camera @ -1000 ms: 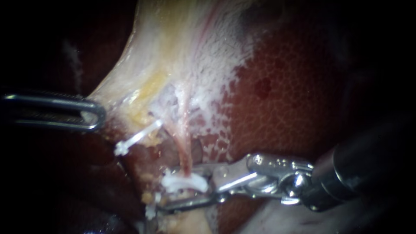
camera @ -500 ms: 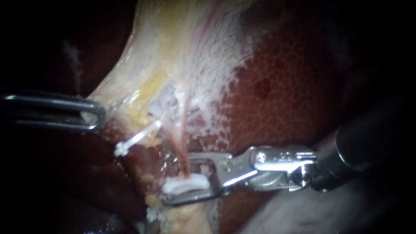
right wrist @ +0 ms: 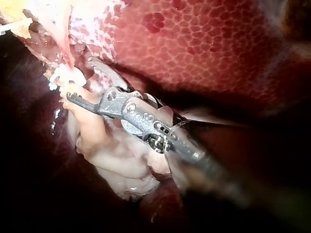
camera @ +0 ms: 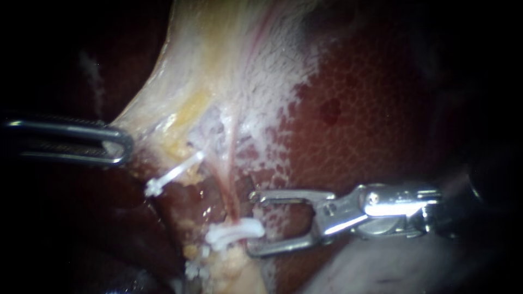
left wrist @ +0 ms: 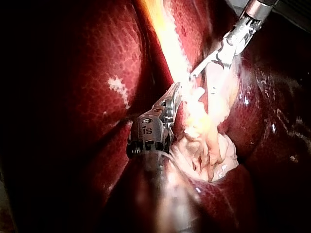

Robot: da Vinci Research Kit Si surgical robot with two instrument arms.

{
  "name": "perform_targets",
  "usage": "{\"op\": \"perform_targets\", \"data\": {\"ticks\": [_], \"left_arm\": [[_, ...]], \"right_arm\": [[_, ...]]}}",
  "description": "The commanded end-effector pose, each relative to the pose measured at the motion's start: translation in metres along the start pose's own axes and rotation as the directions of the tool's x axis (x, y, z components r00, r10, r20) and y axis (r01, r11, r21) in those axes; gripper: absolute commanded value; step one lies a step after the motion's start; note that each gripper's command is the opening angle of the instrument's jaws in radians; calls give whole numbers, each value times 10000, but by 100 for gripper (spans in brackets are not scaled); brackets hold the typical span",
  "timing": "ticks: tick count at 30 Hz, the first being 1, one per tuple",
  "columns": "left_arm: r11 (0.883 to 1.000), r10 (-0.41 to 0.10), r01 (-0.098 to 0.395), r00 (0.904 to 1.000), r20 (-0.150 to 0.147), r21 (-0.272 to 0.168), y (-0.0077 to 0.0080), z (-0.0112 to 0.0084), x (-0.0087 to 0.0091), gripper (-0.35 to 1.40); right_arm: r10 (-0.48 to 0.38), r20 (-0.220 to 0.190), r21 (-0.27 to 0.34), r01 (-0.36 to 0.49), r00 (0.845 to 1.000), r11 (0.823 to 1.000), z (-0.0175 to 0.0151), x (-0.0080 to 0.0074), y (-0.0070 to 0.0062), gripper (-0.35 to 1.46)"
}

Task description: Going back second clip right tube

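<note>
Jaws: R instrument [camera: 251, 223] apart, L instrument [camera: 121, 145] clamping tissue [camera: 158, 103]

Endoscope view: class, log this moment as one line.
left instrument: grips pale tissue | right instrument: open, empty | white clip: on right tube, beside right instrument

White curved clip [camera: 234, 234] clamped crosswise on the thin pink right tube [camera: 231, 193], its near end just inside the gaping mouth of the right instrument's claw [camera: 255, 223], tube passing just ahead of the claw's tips
</note>
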Motion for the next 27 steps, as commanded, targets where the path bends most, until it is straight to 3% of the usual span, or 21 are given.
{"op": "perform_targets", "data": {"ticks": [1, 7, 18, 23, 27], "left_arm": [[10000, 2, -2, 10000, -1, 7, 0, 0, 1, -35], [10000, 7, -7, 10000, 1, 4, 1, 2, 1, -35], [10000, 52, -52, 10000, 7, 18, 8, 12, 9, -35], [10000, 88, -87, 9998, -173, 23, 20, 28, 20, -35], [10000, -2, 2, 9995, -309, -15, 38, 41, 29, -35]], "right_arm": [[-31, -21, -27, 31, 10000, 10000, -4, 3, 1, 60], [-427, -54, -243, 426, 9991, 9988, -31, 17, 5, 60], [-964, -67, -172, 963, 9953, 9952, -53, 21, 6, 60], [-1093, -69, -141, 1092, 9940, 9939, -58, 19, 5, 60], [-1157, -70, -126, 1156, 9933, 9932, -61, 18, 4, 60]]}}
